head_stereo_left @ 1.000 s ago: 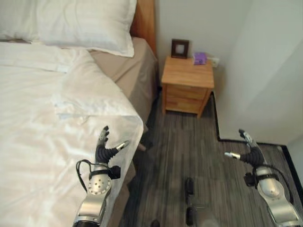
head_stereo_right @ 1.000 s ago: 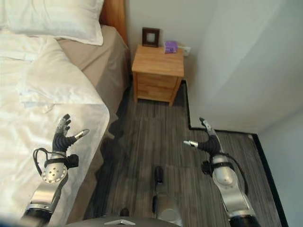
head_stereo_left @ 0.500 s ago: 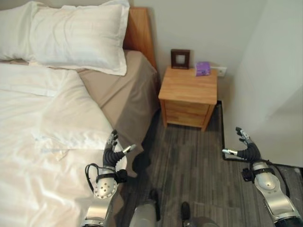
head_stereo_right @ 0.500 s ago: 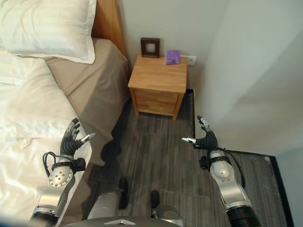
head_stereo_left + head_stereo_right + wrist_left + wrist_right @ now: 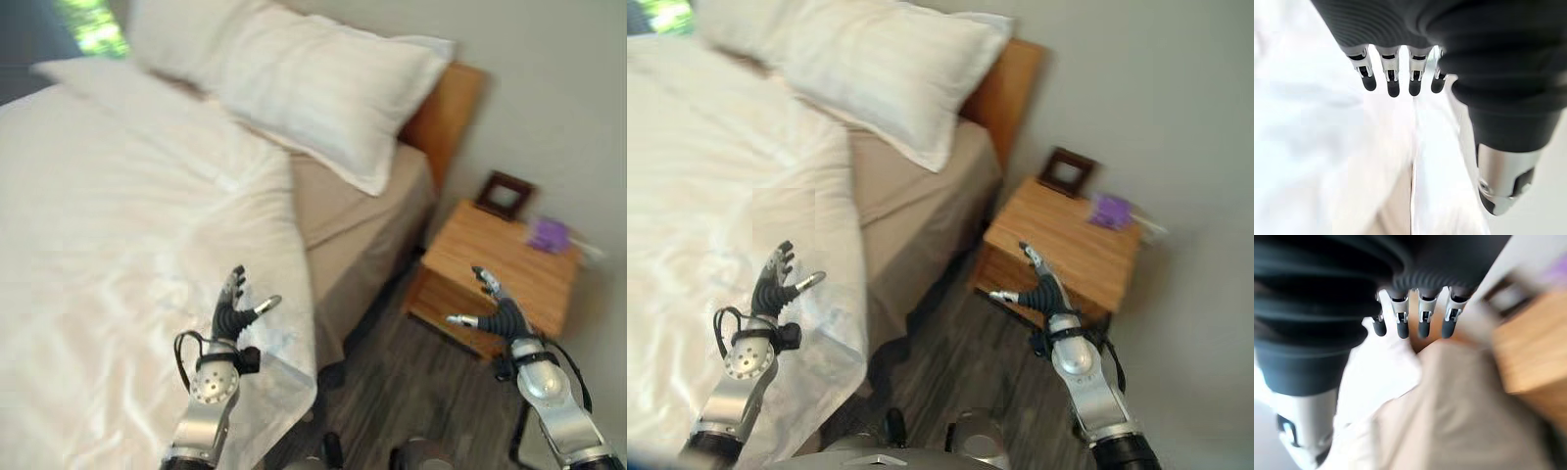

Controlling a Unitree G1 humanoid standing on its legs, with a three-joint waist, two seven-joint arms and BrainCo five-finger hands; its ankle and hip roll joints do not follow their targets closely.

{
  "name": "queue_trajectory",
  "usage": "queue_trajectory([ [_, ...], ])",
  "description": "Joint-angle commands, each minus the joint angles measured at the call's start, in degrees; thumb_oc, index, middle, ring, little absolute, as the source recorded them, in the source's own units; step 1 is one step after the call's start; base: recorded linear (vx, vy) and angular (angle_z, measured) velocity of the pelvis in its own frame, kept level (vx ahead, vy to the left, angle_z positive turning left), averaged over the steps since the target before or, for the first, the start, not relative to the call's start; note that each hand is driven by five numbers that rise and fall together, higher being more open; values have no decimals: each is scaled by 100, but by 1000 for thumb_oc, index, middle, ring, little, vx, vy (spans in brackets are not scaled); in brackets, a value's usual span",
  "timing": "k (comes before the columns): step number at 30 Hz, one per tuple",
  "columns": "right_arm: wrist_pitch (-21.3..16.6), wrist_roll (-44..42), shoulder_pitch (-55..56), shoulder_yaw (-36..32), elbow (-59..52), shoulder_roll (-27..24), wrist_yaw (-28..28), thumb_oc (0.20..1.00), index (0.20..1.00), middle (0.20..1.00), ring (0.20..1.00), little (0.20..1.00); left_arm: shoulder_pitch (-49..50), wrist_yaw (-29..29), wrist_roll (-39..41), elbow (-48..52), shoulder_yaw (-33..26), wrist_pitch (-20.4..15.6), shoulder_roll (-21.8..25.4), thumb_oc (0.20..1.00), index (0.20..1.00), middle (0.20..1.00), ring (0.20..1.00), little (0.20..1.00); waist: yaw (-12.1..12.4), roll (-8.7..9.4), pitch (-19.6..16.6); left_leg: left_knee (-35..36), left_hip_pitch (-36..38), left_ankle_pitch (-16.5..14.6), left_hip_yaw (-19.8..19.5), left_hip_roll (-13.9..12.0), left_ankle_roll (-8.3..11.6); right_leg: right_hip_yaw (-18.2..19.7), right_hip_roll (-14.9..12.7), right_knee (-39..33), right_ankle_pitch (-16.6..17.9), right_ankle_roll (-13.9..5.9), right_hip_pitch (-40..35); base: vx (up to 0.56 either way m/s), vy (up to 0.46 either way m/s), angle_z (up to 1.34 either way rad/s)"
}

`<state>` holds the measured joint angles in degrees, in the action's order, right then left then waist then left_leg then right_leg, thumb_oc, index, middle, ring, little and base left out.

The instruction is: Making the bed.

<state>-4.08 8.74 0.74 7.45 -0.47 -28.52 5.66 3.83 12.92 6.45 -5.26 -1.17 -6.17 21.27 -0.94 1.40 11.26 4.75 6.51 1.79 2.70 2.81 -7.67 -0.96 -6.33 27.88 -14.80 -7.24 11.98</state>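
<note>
Bedroom corner observed: a bed (image 5: 372,211) with tan fitted sheet exposed along its right side, a wooden headboard (image 5: 446,103) at the far end. A white duvet (image 5: 118,245) is spread over the left of the bed, its right edge hanging near the corner. A white pillow (image 5: 313,83) lies at the head. The left hand (image 5: 233,311) is held above the duvet edge, fingers extended, grasping nothing. The right hand (image 5: 502,318) is raised before a wooden nightstand (image 5: 500,269), fingers relaxed and empty. A picture frame (image 5: 501,194) and a purple item (image 5: 549,233) are noted on the nightstand.
</note>
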Motion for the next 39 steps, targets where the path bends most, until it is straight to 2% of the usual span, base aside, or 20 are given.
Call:
queue_trajectory([
  [1, -247, 24, -575, -10, -189, -70, 64, 1000, 1000, 1000, 1000, 1000, 102, 143, 61, 343, -241, -353, 497, 1000, 1000, 1000, 1000, 1000, 167, 309, -35, 25, -157, -475, 420, -407, 720, 466, 61, -1877, 953, 54, -740, 267, -246, 142],
  [3, -243, -4, -643, 3, -207, -90, 67, 1000, 1000, 1000, 1000, 1000, 94, 163, 111, 355, -287, -369, 532, 1000, 1000, 1000, 1000, 1000, 150, 325, -34, 25, -145, -520, 241, -398, 755, 603, 75, -2117, 1044, 55, -741, 199, -172, 139],
  [5, -240, -43, -788, 60, -279, -122, 77, 1000, 1000, 1000, 1000, 1000, 69, 197, 208, 363, -317, -396, 576, 1000, 1000, 1000, 1000, 1000, 161, 339, -10, 25, -99, -551, -127, -396, 808, 1024, 138, -2339, 1270, 8, -524, 197, -180, 77],
  [6, -242, -47, -800, 65, -270, -122, 78, 1000, 1000, 1000, 1000, 1000, 70, 196, 213, 367, -324, -394, 577, 1000, 1000, 1000, 1000, 1000, 137, 332, -10, 25, -99, -561, -150, -402, 807, 1002, 138, -2350, 1265, 7, -537, 325, -269, 49],
  [7, -252, -66, -945, 144, -339, -143, 61, 1000, 1000, 1000, 1000, 1000, 86, 248, 272, 414, -388, -420, 614, 1000, 1000, 1000, 1000, 1000, 126, 306, 45, 25, 0, -614, -526, -442, 844, 1391, 171, -2488, 1382, -34, -355, 212, -182, 51],
  [8, -253, -68, -969, 158, -330, -142, 63, 1000, 1000, 1000, 1000, 1000, 88, 246, 274, 422, -407, -415, 612, 1000, 1000, 1000, 1000, 1000, 88, 313, 48, 25, -25, -585, -552, -440, 850, 1370, 161, -2507, 1416, -32, -351, 355, -367, 69],
  [9, -256, -91, -1113, 223, -381, -145, 66, 1000, 1000, 1000, 1000, 1000, 113, 292, 366, 450, -476, -466, 624, 1000, 1000, 1000, 1000, 1000, 74, 302, 110, 25, 38, -623, -984, -452, 920, 1896, 227, -2633, 1522, -82, -127, 208, -320, 89],
  [10, -263, -60, -1233, 268, -382, -145, 96, 1000, 1000, 1000, 1000, 1000, 136, 313, 418, 410, -516, -481, 636, 1000, 1000, 1000, 1000, 1000, 87, 312, 132, 25, 105, -662, -1145, -486, 980, 1969, 233, -2692, 1559, -101, -52, 288, -418, 127],
  [13, -180, 346, -1908, 507, -77, -187, 426, 1000, 1000, 1000, 1000, 1000, 83, 494, 438, 113, -599, -514, 690, 1000, 1000, 1000, 1000, 1000, 102, 402, 132, 25, 282, -804, -1282, -662, 1092, 1454, -40, -3028, 1644, -77, -149, 163, -413, 121],
  [16, -92, 519, -2484, 826, 173, 9, 589, 1000, 1000, 1000, 1000, 1000, 93, 665, 726, -168, -662, -568, 591, 1000, 1000, 1000, 1000, 1000, 132, 416, -27, 25, 339, -733, -1197, -924, 1235, 1412, -22, -3103, 1736, -86, -443, 122, -383, 41],
  [18, -51, 820, -2935, 954, 67, 45, 707, 1000, 1000, 1000, 1000, 1000, 216, 687, 933, -176, -764, -588, 453, 1000, 1000, 1000, 1000, 1000, 173, 348, -57, -120, 217, -604, -1220, -1059, 1330, 1448, 77, -3128, 1738, 7, -604, 150, -316, 12],
  [20, 26, 1066, -3235, 1075, 238, 73, 898, 1000, 1000, 1000, 1000, 1000, 116, 761, 1124, -283, -685, -603, 336, 1000, 1000, 1000, 1000, 1000, 190, 270, 7, -496, -84, -574, -910, -1051, 1315, 1180, -13, -3258, 1598, 62, -911, 53, -203, -1],
  [22, 135, 1233, -3307, 1095, 397, 96, 1063, 1000, 1000, 1000, 1000, 1000, 59, 750, 1262, -367, -566, -553, 221, 1000, 1000, 1000, 1000, 1000, 119, 254, 97, -782, -331, -553, 0, -1082, 1268, 744, -202, -3288, 1471, 146, -1103, -36, -125, 48],
  [23, 129, 1237, -3318, 1102, 414, 97, 1074, 1000, 1000, 1000, 1000, 1000, 55, 749, 1265, -369, -566, -552, 220, 1000, 1000, 1000, 1000, 1000, 110, 254, 99, -820, -349, -577, -8, -1077, 1266, 733, -209, -3288, 1460, 143, -1109, -27, -146, 117],
  [24, 185, 1301, -3353, 1135, 433, 175, 1143, 1000, 1000, 1000, 1000, 1000, 148, 609, 1279, -341, -504, -514, 167, 1000, 1000, 1000, 1000, 1000, 89, 189, 141, -1010, -432, -622, 746, -972, 1180, 375, -264, -3288, 1402, 198, -1204, -46, -154, 127],
  [27, 236, 1663, -3417, 1167, 503, 130, 1191, 1000, 1000, 1000, 1000, 1000, 417, 442, 1117, -352, -540, -451, 160, 1000, 1000, 1000, 1000, 1000, 95, 1, 144, -1008, -486, -611, 1516, -1014, 1125, -182, -285, -3288, 1246, 218, -1385, 9, -95, 111],
  [30, 304, 1797, -3489, 1231, 696, 171, 1230, 1000, 1000, 1000, 1000, 1000, 523, 383, 1023, -391, -624, -402, 199, 1000, 1000, 1000, 1000, 1000, 116, -126, 107, -592, -335, -470, 1334, -905, 1145, -474, -275, -3288, 1243, 227, -1436, 80, 0, 85],
  [32, 310, 1760, -3622, 1323, 880, 226, 1219, 1000, 1000, 1000, 1000, 1000, 416, 369, 1003, -501, -563, -430, 254, 1000, 1000, 1000, 1000, 1000, 139, -126, 87, -401, -279, -373, 1349, -905, 1163, -702, -318, -3288, 1244, 199, -1469, 81, -28, 35],
  [35, 326, 1661, -3862, 1534, 1157, 322, 1130, 1000, 1000, 1000, 1000, 1000, 367, 355, 983, -506, -547, -446, 298, 1000, 1000, 1000, 1000, 1000, 194, -140, 32, -202, -198, -324, 1285, -874, 1144, -750, -323, -3288, 1225, 172, -1502, 69, -5, 33],
  [39, 337, 1675, -4324, 1987, 1659, 306, 845, 1000, 1000, 1000, 1000, 1000, 395, 286, 933, -758, -558, -401, 472, 1000, 1000, 1000, 1000, 1000, 416, -101, 86, -29, -244, -170, 1159, -913, 1172, -933, -319, -3287, 1224, 149, -1491, 54, -12, 17],
])
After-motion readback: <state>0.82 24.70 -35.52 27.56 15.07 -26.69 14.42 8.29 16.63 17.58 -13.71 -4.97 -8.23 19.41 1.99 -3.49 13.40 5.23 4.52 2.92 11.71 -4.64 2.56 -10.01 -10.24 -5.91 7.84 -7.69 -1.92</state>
